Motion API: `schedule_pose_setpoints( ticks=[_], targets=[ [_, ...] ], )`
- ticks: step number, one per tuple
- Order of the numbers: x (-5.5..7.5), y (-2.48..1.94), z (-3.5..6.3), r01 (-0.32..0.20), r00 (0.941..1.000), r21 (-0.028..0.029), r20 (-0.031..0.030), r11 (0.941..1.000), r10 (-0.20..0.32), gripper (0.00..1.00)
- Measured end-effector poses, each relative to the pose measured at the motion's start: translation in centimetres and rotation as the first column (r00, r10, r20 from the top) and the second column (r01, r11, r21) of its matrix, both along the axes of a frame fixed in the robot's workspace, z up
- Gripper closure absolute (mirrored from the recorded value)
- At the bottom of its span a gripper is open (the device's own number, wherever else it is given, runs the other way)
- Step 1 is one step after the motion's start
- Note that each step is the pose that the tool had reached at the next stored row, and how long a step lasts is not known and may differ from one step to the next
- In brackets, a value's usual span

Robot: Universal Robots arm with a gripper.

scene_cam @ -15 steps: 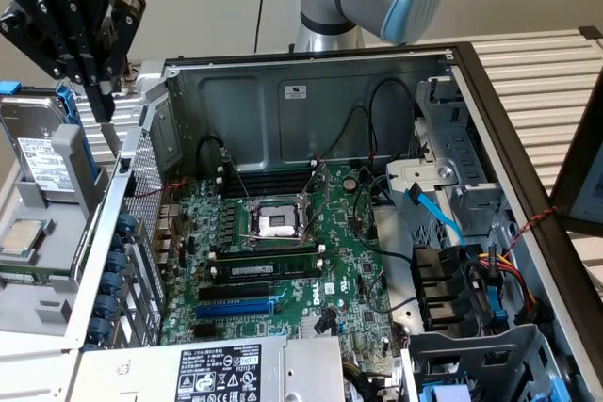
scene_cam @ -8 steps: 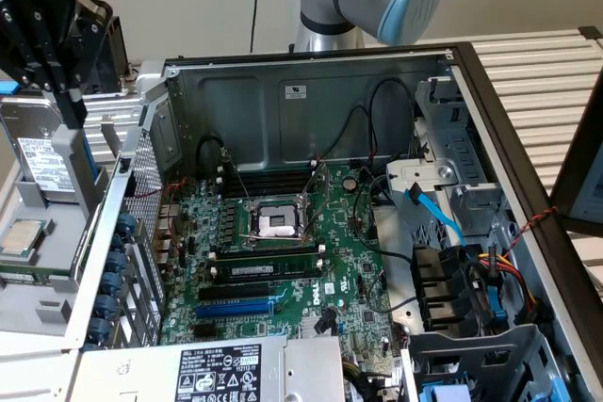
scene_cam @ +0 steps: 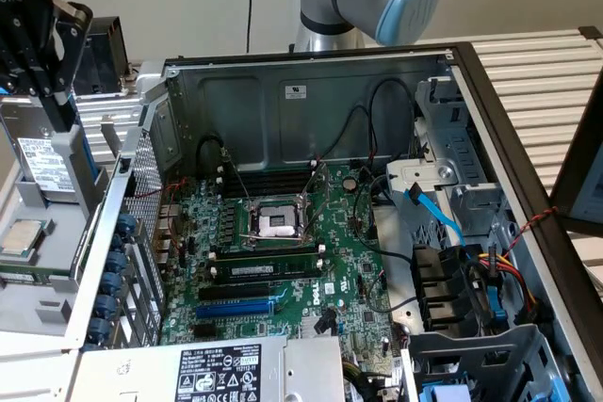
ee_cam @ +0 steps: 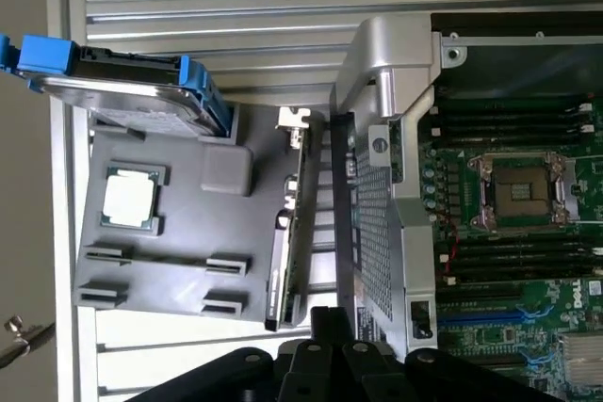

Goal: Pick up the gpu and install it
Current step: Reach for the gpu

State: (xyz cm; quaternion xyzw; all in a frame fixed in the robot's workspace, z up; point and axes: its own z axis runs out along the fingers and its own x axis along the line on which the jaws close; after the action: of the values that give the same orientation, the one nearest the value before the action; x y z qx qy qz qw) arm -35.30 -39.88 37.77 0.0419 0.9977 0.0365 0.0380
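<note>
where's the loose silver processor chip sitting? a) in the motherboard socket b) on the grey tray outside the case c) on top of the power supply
b: the processor chip lies flat in a recess of the grey tray, which sits beside the case, not inside it.

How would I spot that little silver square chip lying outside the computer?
Start at the open computer case; outside it, on the exterior view's left, sits a grey tray. The chip lies flat in a square pocket there: small, square, shiny silver, unlike the bigger hard drive with blue side rails nearby.
</note>
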Motion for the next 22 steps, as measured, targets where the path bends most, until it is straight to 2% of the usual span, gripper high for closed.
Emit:
schedule_pose_setpoints(
  ticks=[3,6,11,16,19,20,21,22],
  targets=[
    [-0.7,0.01,-0.09,0.0,0.9999,0.0051,0.0107,1.0,0.0,0.89],
    [-1.3,0.06,-0.3,0.003,0.9998,0.0071,0.0174,1.0,-0.003,0.89],
    [-2.2,0.13,-0.67,0.019,0.9997,0.0071,0.0177,0.9998,-0.019,0.89],
    [-2.7,0.15,-1.05,0.048,0.9987,0.0091,0.0186,0.9988,-0.048,0.89],
    [-2.9,0.15,-1.21,0.065,0.9977,0.0092,0.0189,0.9978,-0.065,0.7],
    [-2.9,0.15,-1.27,0.071,0.9973,0.0092,0.019,0.9974,-0.071,0.7],
    [-3.0,0.14,-1.36,0.077,0.9968,0.0093,0.0201,0.997,-0.078,0.64],
    [-3.0,0.15,-1.46,0.085,0.9961,0.0094,0.0216,0.9963,-0.086,0.64]
  ],
)
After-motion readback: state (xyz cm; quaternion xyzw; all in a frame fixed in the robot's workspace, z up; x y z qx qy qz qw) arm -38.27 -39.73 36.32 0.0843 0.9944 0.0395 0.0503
